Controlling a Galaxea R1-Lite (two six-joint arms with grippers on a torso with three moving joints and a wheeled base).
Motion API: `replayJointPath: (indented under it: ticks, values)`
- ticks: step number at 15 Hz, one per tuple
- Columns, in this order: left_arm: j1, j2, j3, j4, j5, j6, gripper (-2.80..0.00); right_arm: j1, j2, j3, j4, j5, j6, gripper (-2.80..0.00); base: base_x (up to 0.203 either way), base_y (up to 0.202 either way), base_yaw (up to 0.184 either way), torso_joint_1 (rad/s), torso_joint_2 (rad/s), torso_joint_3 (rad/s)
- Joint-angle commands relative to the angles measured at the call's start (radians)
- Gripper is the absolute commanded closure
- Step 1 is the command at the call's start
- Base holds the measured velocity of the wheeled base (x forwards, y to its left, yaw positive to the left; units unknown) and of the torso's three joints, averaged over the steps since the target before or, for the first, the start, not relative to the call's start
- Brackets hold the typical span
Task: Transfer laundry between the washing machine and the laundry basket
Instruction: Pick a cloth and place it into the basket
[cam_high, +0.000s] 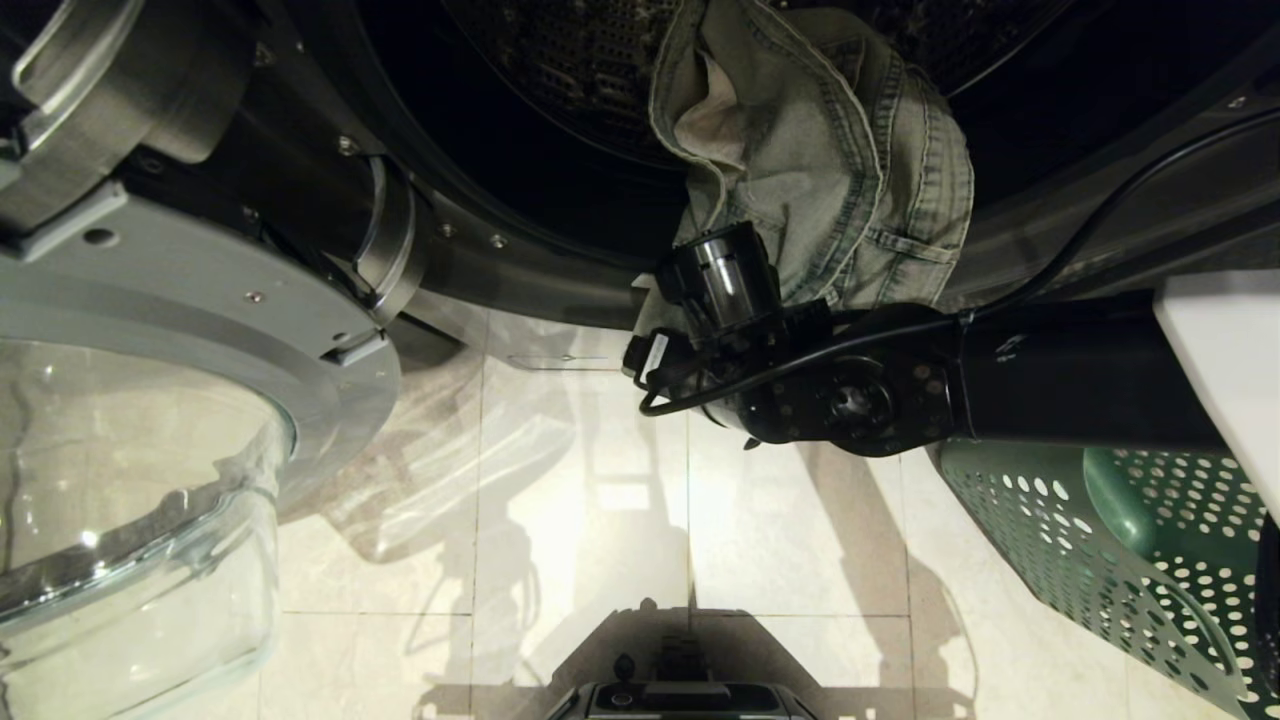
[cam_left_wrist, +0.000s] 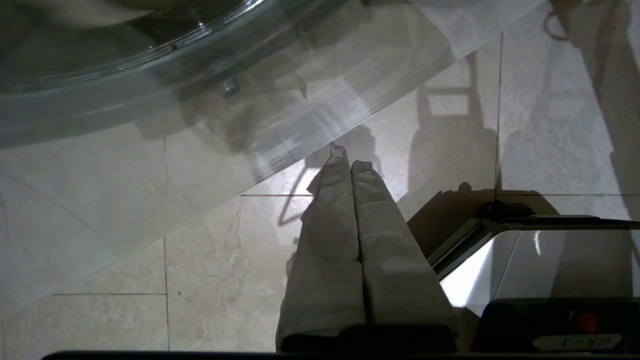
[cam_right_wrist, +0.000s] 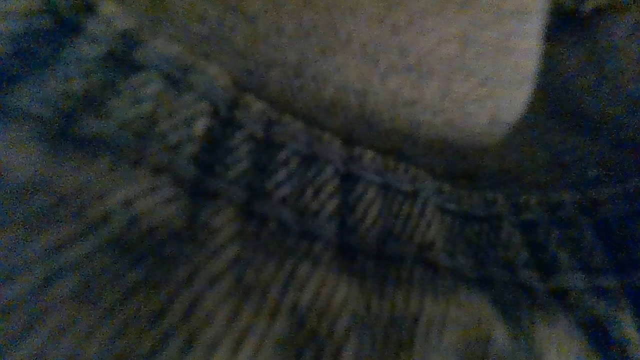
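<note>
Laundry (cam_high: 840, 170) draped over washing machine (cam_high: 520, 270) door-opening lip. Right gripper (cam_high: 700, 262) against it, jaws spread (grip unclear). Left gripper (cam_left_wrist: 350, 165) pressed together, empty, over floor.

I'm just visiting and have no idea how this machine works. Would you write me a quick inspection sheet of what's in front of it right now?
Surface: pale tiled floor, glossy, with shadows across it.
Job's things: denim laundry hangs over the lip of the washing machine drum; its glass door stands swung open; the green laundry basket sits on the floor at the robot's right.
Clutter: nothing seen.
Grippers: right gripper is up against the laundry, its fingertips hidden; left gripper is shut and empty, above the floor beside the door.
Cables: a black cable runs along the right arm.
Surroundings: the robot's own base shows at the bottom edge.
</note>
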Motion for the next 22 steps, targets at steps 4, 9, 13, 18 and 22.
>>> replayJointPath:
  ticks: [4, 9, 13, 18, 22]
  values:
    - [0.001, -0.002, 0.000, 0.000, 0.000, 0.000, 0.00, -0.001, -0.001, -0.007, 0.001, 0.000, -0.002, -2.80, 0.000, 0.000, 0.000, 0.000, 0.00, 0.000]
    - [0.001, -0.002, 0.000, 0.000, 0.000, 0.000, 0.00, -0.001, 0.011, -0.017, 0.001, 0.001, -0.001, -2.80, 0.000, 0.000, 0.000, 0.000, 0.00, 0.000]
    - [0.001, -0.002, 0.000, 0.000, 0.000, 0.000, 0.00, -0.001, 0.025, -0.055, 0.002, -0.002, -0.004, -2.80, 0.000, 0.000, 0.000, 0.000, 0.00, 0.000]
    - [0.001, -0.002, 0.000, 0.000, 0.000, 0.000, 0.00, -0.001, 0.029, -0.061, 0.053, 0.003, 0.002, 0.00, 0.000, 0.000, 0.000, 0.000, 0.00, 0.000]
    - [0.001, -0.002, 0.000, 0.000, 0.000, 0.000, 0.00, 0.002, 0.017, -0.056, 0.082, -0.009, -0.007, 0.00, 0.000, 0.000, 0.000, 0.000, 0.00, 0.000]
